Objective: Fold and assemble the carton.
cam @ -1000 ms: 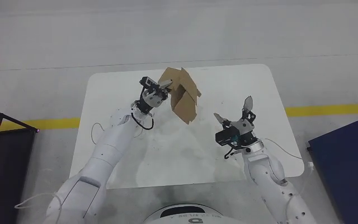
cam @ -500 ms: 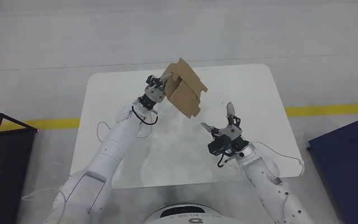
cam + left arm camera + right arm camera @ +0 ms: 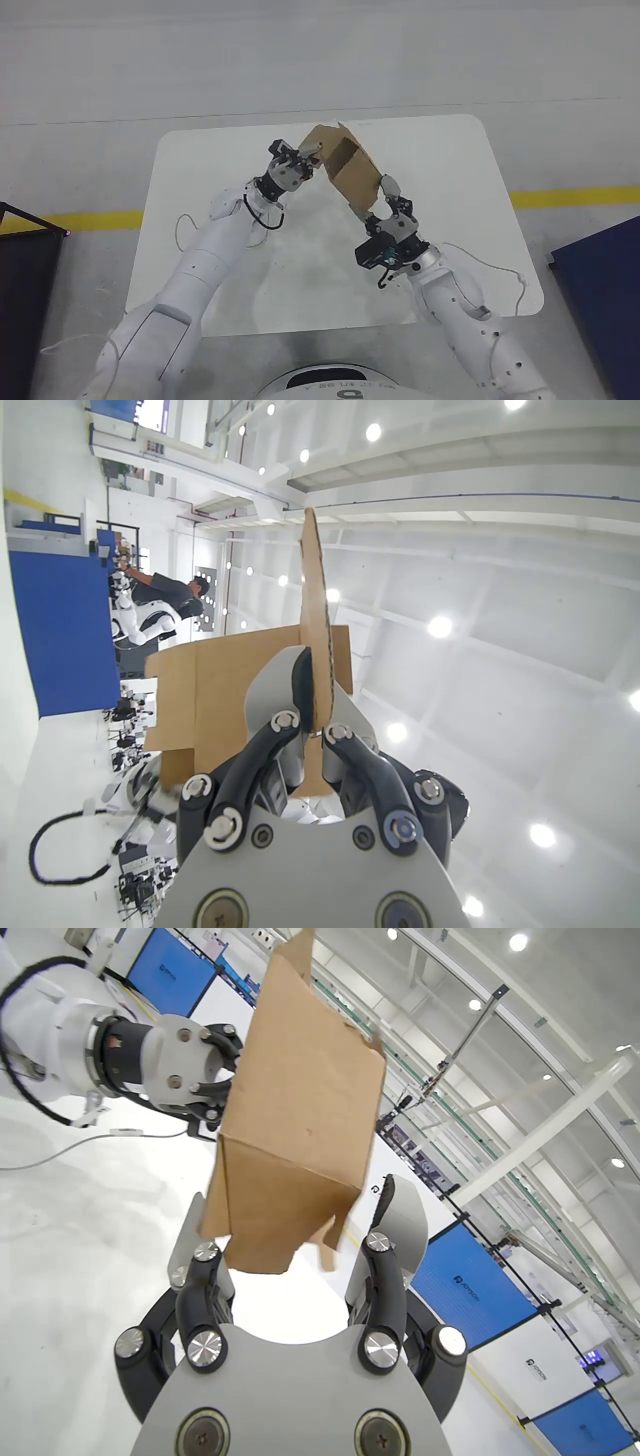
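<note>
In comes the right claw [image 3: 383,203], swung across from the right side of the table [image 3: 200,215] to meet the box [image 3: 345,165], which has tipped down toward it since a second ago; the left arm has nudged along to the right with it.

Nearest the robot, the right claw has its fingers [image 3: 400,1208] spread wide, and the lower end of the box, loose flaps and all, hangs between them; from its wrist view one finger sits just behind a flap, though I cannot tell whether it touches.

Next up, the box itself: brown cardboard, held in the air above the white table, slanting up and away from the right claw; from the top view its hollow inside shows.

Farther along, the left claw [image 3: 303,160] holds the upper end; its wrist view has both fingers [image 3: 302,680] pressed together on a thin flap seen edge-on, pinching it firmly, with a broad panel of the box spreading out behind.

Beyond the table, a yellow stripe [image 3: 575,197] runs along the grey floor.
</note>
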Tool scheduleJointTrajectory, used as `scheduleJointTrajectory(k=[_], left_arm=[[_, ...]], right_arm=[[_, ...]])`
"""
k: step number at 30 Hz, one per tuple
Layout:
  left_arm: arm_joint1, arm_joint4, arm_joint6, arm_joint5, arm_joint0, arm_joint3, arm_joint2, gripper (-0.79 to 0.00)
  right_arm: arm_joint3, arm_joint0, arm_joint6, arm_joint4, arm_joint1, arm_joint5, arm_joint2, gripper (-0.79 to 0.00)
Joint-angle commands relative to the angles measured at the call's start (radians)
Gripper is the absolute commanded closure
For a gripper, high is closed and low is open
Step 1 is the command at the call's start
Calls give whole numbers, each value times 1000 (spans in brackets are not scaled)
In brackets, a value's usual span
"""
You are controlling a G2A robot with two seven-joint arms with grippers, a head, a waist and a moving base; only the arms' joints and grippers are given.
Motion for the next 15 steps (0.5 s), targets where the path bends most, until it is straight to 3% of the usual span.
scheduleJointTrajectory(k=[1,5,15], left_arm=[[0,11,-1,-6,2,2,-3,0],[4,65,2,-30,-1,12,-5,0],[12,181,2,-77,-9,35,-8,0]], right_arm=[[-10,-4,6,1,0,10,12,-542],[-32,-27,10,-14,2,28,30,-505],[-79,-80,68,-106,3,71,53,-508]])
